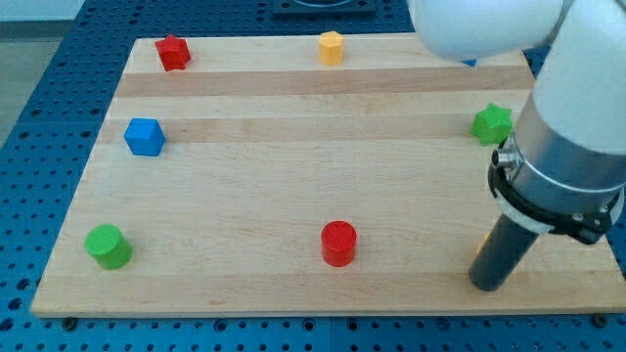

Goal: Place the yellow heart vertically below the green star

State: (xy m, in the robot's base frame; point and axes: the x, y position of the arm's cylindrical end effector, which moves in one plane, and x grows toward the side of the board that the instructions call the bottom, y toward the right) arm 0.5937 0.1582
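Observation:
The green star lies near the board's right edge, just left of the arm. My tip rests on the board at the view's lower right, well below the star. A thin yellow-orange sliver shows just left of the rod; it may be the yellow heart, but the rod hides the rest and its shape cannot be made out. The arm's white and grey body covers the view's upper right.
On the wooden board: a red star-like block top left, a yellow hexagon top middle, a blue cube left, a green cylinder lower left, a red cylinder bottom middle. A blue bit shows under the arm.

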